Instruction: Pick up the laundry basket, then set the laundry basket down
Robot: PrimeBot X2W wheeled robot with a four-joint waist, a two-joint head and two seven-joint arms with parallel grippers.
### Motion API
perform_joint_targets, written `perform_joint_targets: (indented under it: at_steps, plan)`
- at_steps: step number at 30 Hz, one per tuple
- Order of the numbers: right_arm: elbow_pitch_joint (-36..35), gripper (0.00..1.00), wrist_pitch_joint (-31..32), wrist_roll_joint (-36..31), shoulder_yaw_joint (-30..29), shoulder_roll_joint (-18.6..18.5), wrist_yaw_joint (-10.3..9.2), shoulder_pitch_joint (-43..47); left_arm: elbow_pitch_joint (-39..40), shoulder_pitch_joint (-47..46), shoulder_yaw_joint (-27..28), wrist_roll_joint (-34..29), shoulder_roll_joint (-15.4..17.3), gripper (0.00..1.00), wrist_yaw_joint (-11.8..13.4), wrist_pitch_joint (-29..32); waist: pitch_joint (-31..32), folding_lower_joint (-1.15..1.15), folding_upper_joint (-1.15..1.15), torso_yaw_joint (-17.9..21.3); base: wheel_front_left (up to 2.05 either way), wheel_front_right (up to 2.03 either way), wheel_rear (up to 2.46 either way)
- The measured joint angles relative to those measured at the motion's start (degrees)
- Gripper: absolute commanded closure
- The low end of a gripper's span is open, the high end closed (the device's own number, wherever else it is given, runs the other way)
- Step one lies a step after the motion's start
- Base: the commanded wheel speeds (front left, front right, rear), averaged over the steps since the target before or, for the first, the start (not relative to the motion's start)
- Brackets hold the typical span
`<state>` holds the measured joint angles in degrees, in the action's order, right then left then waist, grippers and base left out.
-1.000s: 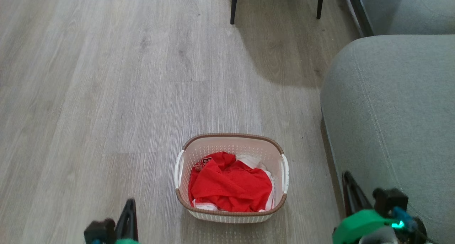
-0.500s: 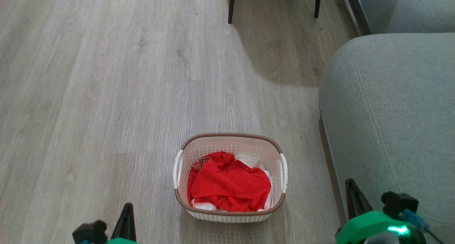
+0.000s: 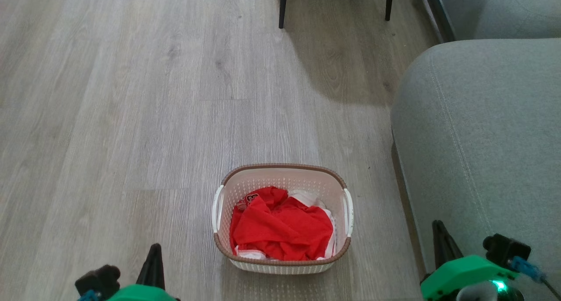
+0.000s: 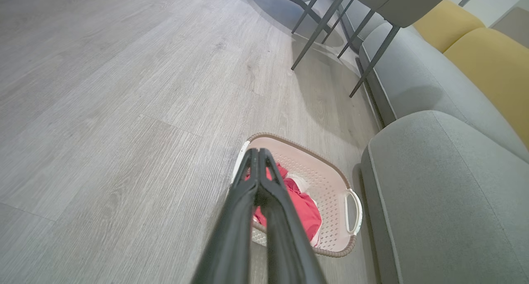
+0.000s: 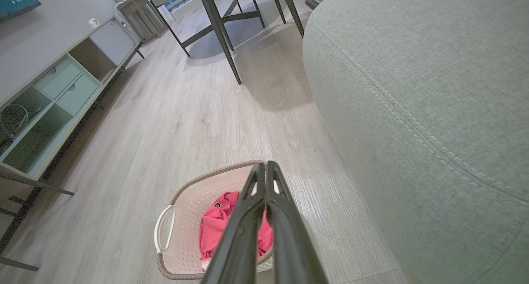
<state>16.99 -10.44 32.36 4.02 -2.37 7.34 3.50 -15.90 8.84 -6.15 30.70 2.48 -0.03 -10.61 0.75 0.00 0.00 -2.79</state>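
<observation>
You had the laundry basket (image 3: 282,165) standing on the wooden floor (image 3: 131,117), just beside the grey sofa (image 3: 482,139), with red and white clothes (image 3: 280,226) heaped inside. Your left pincer (image 3: 154,247) sat at the lower left of the head view, fingers pressed together and holding nothing, apart from the basket's left handle (image 3: 215,202). Your right pincer (image 3: 437,225) sat at the lower right against the sofa's side, likewise closed tight and empty, clear of the right handle (image 3: 348,207). Both wrist views looked along closed fingers toward the basket. Two dark furniture legs (image 3: 282,7) stood farther off.
</observation>
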Motion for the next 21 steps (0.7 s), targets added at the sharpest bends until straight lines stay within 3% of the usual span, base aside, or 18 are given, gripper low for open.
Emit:
perform_joint_targets:
  at_steps: [21]
  plan:
    - [-0.29,1.0,3.08,13.41,-1.9,-0.12,0.0,-1.16,0.03,-2.51,1.68,13.72,0.24,1.0,-1.44,3.45,-0.2,0.0,0.0,0.61,0.0,0.0,0.0]
